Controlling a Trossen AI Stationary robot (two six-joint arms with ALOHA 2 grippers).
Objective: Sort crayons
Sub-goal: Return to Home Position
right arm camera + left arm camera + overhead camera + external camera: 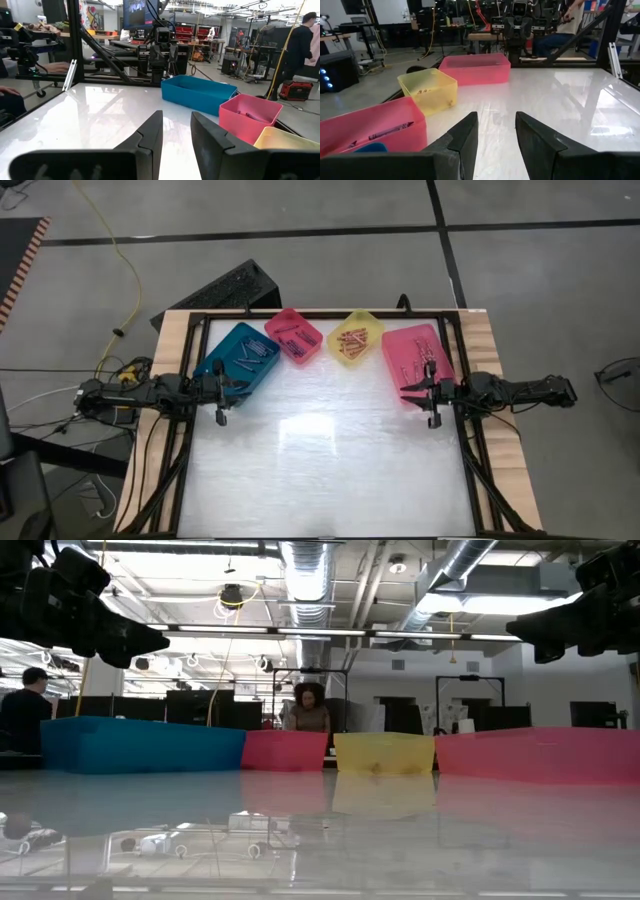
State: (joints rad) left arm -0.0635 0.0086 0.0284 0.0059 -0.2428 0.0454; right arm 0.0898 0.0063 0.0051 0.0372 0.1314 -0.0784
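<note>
Four bins stand in a row along the table's far side: a teal bin [240,355], a small pink bin [294,336], a yellow bin [355,337] and a large pink bin [417,360]. Crayons lie inside them: grey-blue sticks [250,352] in the teal bin, red ones [350,338] in the yellow bin, several [420,352] in the large pink bin. My left gripper [222,392] [496,120] is open and empty, level above the table by the teal bin's near end. My right gripper [432,396] [176,117] is open and empty by the large pink bin's near end.
The white tabletop [320,460] stretches bare between and in front of the grippers. A black frame [330,313] runs round the table. People are in the room beyond [310,710] [302,40].
</note>
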